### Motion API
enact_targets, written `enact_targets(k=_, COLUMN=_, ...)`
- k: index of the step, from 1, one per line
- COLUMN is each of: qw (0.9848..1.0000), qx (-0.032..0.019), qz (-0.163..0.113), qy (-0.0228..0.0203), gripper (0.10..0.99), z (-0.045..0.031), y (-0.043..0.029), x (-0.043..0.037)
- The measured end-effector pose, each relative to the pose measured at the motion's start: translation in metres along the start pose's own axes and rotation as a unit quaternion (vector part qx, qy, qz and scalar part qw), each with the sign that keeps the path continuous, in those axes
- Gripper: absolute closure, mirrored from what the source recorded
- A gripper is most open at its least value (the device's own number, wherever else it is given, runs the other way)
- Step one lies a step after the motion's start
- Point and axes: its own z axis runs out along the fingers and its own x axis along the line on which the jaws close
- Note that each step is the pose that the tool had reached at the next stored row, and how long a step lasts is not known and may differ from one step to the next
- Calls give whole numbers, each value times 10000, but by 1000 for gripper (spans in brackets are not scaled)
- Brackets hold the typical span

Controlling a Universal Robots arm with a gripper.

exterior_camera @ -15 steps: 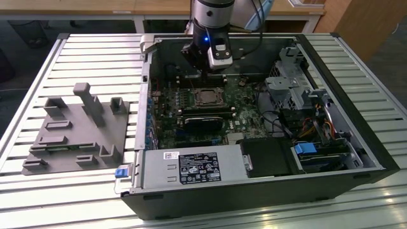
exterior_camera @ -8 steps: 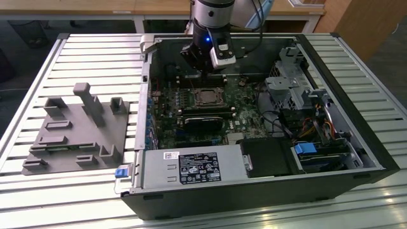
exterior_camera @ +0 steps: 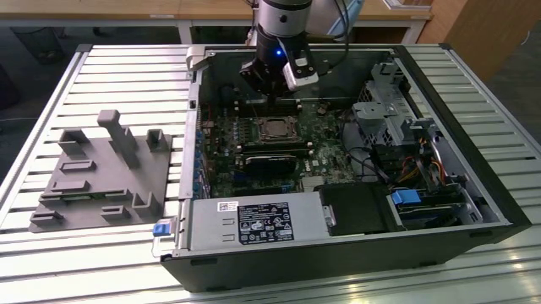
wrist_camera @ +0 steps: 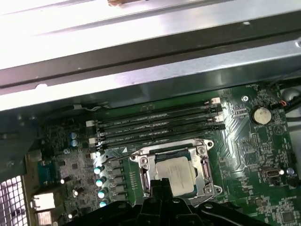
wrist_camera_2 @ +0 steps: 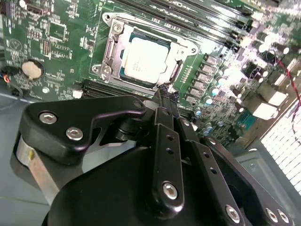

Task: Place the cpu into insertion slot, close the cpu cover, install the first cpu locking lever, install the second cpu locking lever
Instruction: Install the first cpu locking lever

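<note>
The cpu (wrist_camera_2: 146, 59) is seen seated in the slot (exterior_camera: 277, 128) — between banks of memory slots (wrist_camera: 155, 123) on the board (wrist_camera_2: 47, 61) — and is framed by the cover (wrist_camera_2: 113, 44), laid flat over it. The gripper (wrist_camera_2: 164, 94) is held just over the cover's edge (jaws pressed together, tips by the rim).

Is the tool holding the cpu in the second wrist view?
No, the cpu lies flat on the board, framed by the cpu cover, beyond the tip of the tool.
</note>
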Motion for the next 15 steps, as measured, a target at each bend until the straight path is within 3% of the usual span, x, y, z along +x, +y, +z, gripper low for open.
enact_targets(k=5, qw=9990, qx=7, qz=-436, qy=-31, gripper=980, z=4, y=0, x=1)
enact_targets(k=8, qw=9986, qx=-4, qz=-515, qy=-111, gripper=980, z=11, y=-2, x=9)
enact_targets(k=10, qw=9985, qx=-22, qz=-520, qy=-186, gripper=980, z=23, y=-13, x=65)
enact_targets(k=15, qw=9984, qx=-55, qz=-533, qy=-197, gripper=980, z=37, y=-40, x=211)
